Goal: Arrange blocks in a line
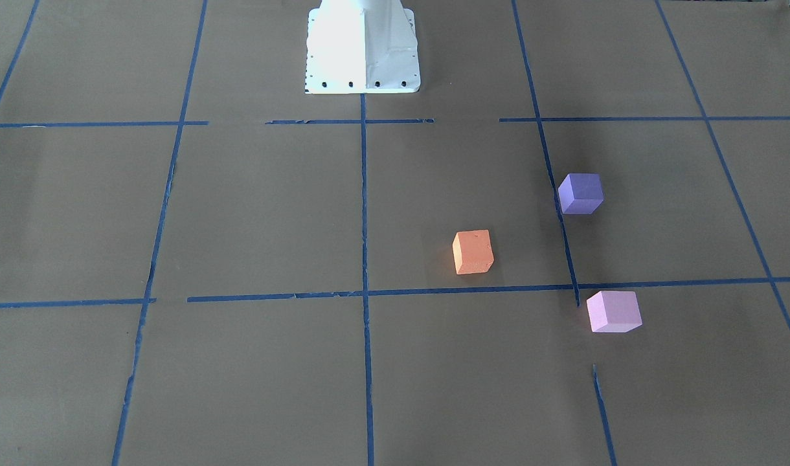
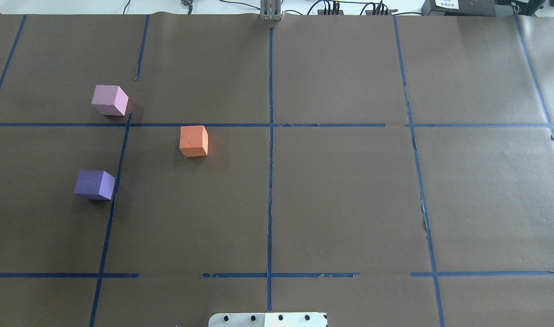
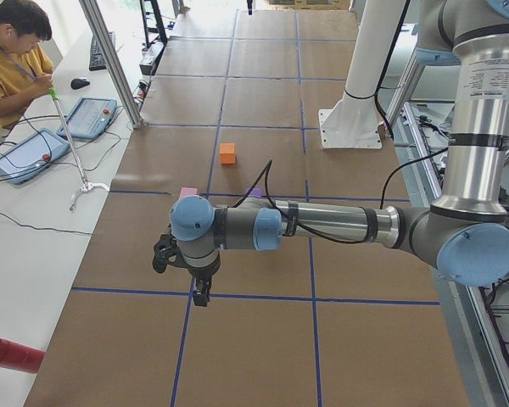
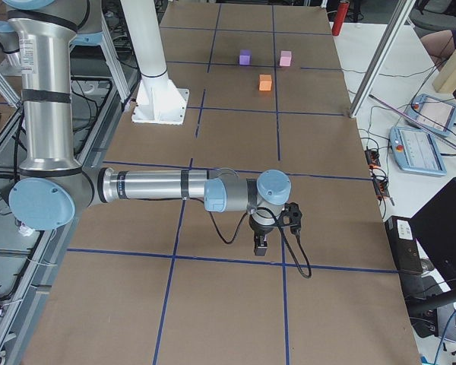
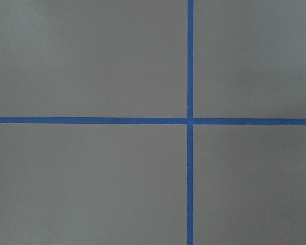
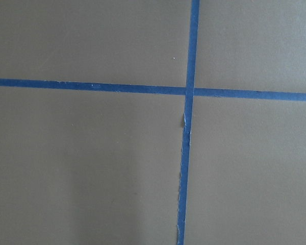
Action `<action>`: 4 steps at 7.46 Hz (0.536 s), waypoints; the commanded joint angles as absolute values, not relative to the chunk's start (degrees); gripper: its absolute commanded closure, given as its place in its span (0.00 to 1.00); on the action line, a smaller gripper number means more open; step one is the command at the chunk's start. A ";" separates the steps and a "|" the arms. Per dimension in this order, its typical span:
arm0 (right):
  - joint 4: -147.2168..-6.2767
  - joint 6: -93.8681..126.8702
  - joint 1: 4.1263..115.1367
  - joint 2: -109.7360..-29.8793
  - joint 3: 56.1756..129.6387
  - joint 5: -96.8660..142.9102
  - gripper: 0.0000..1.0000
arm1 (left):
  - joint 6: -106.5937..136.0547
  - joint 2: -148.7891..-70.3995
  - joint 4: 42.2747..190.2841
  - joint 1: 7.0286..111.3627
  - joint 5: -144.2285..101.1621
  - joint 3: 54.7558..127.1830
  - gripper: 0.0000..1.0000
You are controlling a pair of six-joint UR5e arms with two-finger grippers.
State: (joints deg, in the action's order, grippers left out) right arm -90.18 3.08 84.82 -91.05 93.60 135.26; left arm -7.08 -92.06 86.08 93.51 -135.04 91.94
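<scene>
Three blocks on the tabletop [image 2: 340,190], all on the robot's left half: one orange block [image 2: 194,141], one dark purple block [image 2: 94,185], one pink block [image 2: 109,100]. None touching another, and not in a line. Pink farthest from the robot's base, just beyond a cross line of blue tape [image 2: 270,181]. Purple nearer the base, just beside a lengthwise strip. Orange closest to the centre line.

Left fingers [image 3: 201,295] hanging above the tabletop near a tape crossing toward the table's left end, pointing down, well apart from all three blocks. Seen only from the side, so cannot tell whether released or clenched. Pink and purple partly hidden behind that arm in the left-side view.

Right fingers [image 4: 260,245] likewise pointing down over a tape crossing toward the table's right end, far from the blocks. Again impossible to tell whether released or clenched.

Only brown paper and tape between fingers and blocks; the same alone in both wrist views.

Around: one white pedestal [image 1: 361,48] at the robot's edge, one person in yellow [image 3: 13,59] at a side bench, two control tablets [image 3: 89,117] before him, one red cylinder [image 3: 13,354].
</scene>
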 commanded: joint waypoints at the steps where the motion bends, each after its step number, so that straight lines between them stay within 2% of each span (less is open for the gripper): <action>1: -90.26 3.08 84.81 -91.05 93.60 135.26 0.00 | -11.40 -92.19 85.96 93.43 -134.91 91.76 0.00; 3: -90.26 3.08 84.81 -91.05 93.60 135.26 0.00 | -11.51 -92.72 86.04 93.43 -135.17 92.72 0.00; 4: -90.18 3.08 84.81 -91.05 93.60 135.26 0.00 | -11.17 -92.90 86.31 91.08 -135.70 95.51 0.00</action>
